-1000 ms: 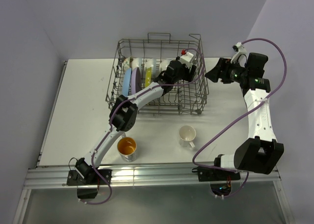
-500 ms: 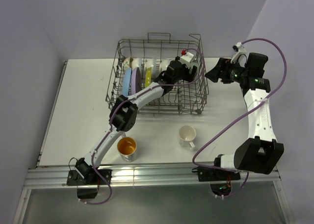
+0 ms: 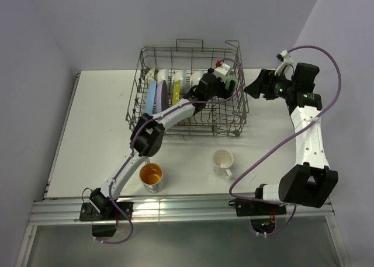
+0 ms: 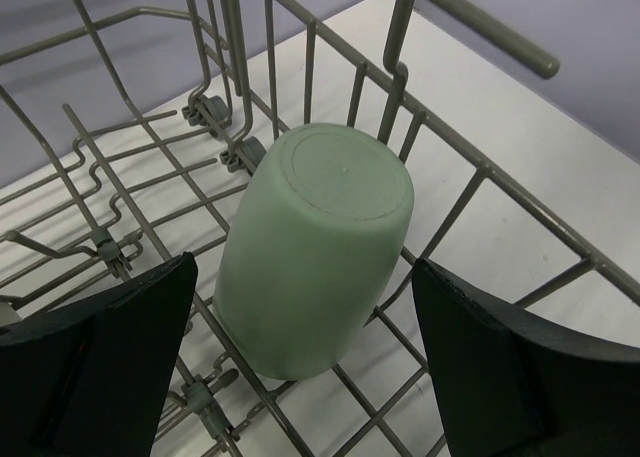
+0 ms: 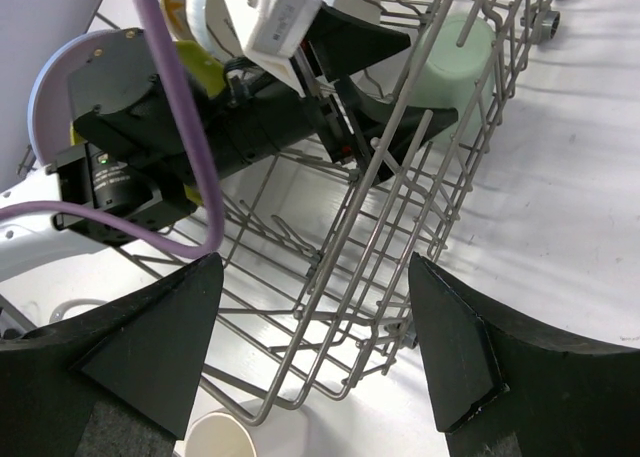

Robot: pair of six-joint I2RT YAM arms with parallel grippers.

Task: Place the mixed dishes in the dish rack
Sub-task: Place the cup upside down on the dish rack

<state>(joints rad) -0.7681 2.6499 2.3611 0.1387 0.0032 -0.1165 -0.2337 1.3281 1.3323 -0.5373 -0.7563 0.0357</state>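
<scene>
The dish rack [image 3: 241, 111] stands at the back of the table. My left gripper [image 3: 225, 85] reaches into its right end and is open. A pale green cup [image 4: 315, 247] lies base-up on the rack wires [image 4: 470, 187] between the fingers, with a gap on each side. Blue [image 3: 153, 97] and yellow-green [image 3: 174, 89] plates stand on edge in the left half. My right gripper [image 3: 250, 89] hovers just outside the rack's right wall, open and empty [image 5: 315, 267]. A white mug [image 3: 222, 160] and an orange-inside cup [image 3: 151, 175] stand on the table in front.
The rack's right wall [image 5: 400, 207] lies between my right gripper and the green cup [image 5: 455, 52]. The left arm's purple cable [image 5: 170, 87] loops over the rack. The white mug's rim [image 5: 225, 437] shows below the rack's corner.
My left jaws have spread wider, away from the green cup's sides. Neither arm has shifted noticeably, and the cup stays where it lay.
</scene>
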